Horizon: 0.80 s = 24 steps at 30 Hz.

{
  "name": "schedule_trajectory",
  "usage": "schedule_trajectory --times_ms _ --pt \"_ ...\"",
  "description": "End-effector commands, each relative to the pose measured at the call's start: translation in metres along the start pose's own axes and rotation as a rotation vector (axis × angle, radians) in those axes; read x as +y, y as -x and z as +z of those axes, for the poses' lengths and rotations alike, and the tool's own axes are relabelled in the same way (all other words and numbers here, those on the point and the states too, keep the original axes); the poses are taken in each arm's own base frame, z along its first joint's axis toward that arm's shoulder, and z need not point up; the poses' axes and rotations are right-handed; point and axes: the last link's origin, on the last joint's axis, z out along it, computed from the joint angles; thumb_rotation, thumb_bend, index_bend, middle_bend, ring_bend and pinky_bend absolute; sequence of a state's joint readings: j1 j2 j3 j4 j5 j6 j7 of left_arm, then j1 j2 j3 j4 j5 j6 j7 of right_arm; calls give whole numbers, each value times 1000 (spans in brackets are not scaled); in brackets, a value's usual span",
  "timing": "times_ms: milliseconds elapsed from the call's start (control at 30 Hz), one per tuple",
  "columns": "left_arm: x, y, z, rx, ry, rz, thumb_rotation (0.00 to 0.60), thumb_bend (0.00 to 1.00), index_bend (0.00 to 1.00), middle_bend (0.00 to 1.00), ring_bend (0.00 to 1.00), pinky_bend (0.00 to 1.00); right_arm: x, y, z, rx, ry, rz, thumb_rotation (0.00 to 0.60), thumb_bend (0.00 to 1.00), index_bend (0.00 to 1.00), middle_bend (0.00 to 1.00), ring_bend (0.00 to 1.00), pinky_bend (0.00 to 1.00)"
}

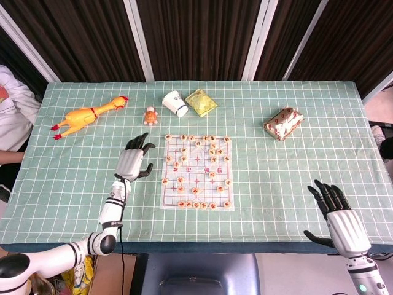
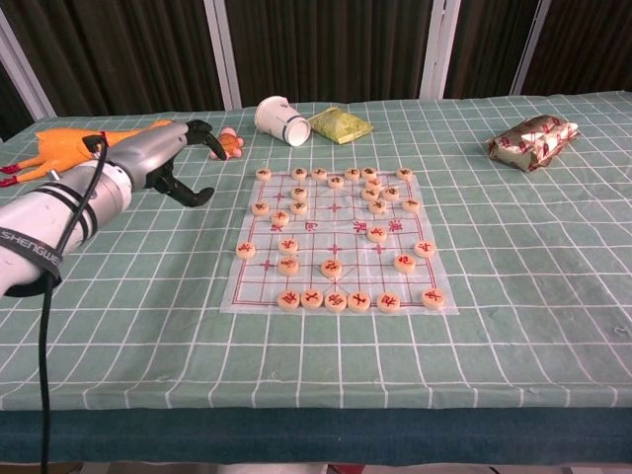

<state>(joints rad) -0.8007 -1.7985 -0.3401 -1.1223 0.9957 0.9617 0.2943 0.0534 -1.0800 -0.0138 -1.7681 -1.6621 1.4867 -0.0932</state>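
Dark curtains back a table (image 1: pixel 295 184) in green checked cloth, with a chess board (image 1: pixel 196 172) at its centre.

Left hand (image 1: pixel 134 161) hovers just left of the board, fingers spread and lightly curled, holding nothing; right hand (image 1: pixel 339 216) waits at the near right edge, well apart from everything, fingers open and empty. The board lies flat, its long axis running near to far, its far edge pointing toward the tipped paper cup (image 1: pixel 175 103). Round chess pieces (image 1: pixel 212 150) sit loose on it, crowded at the far right and lined along the near row. As I judge it, a sideways sweep of the left hand could catch the thin sheet's left edge, drag it and scatter the discs, or nudge neighbours when reaching for one. Beyond lie a rubber chicken (image 1: pixel 89 115), a small toy (image 1: pixel 150 115), a yellow packet (image 1: pixel 201 102) and a snack bag (image 1: pixel 283 123).
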Motion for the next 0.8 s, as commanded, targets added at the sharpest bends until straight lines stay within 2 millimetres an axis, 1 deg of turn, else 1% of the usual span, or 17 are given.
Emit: schedule_trajectory --times_ms 33,133,233,467,800 --pt "6 16 7 -51 -16 16 600 391 322 0 0 111 3 -1 1 -1 8 2 600 238 0 0 0 0" --pt "11 22 8 -68 -14 34 600 391 350 0 0 118 5 -2 1 -1 12 7 600 238 0 0 0 0" --pt "20 27 9 -76 -3 49 600 393 378 0 0 119 5 -3 0 -3 9 13 600 238 0 0 0 0" --pt "32 32 15 -57 5 50 600 388 346 0 0 119 6 -5 -3 1 3 27 600 238 0 0 0 0" --pt "46 45 24 -57 11 47 600 383 376 0 0 137 12 -10 -4 30 32 44 600 238 0 0 0 0"
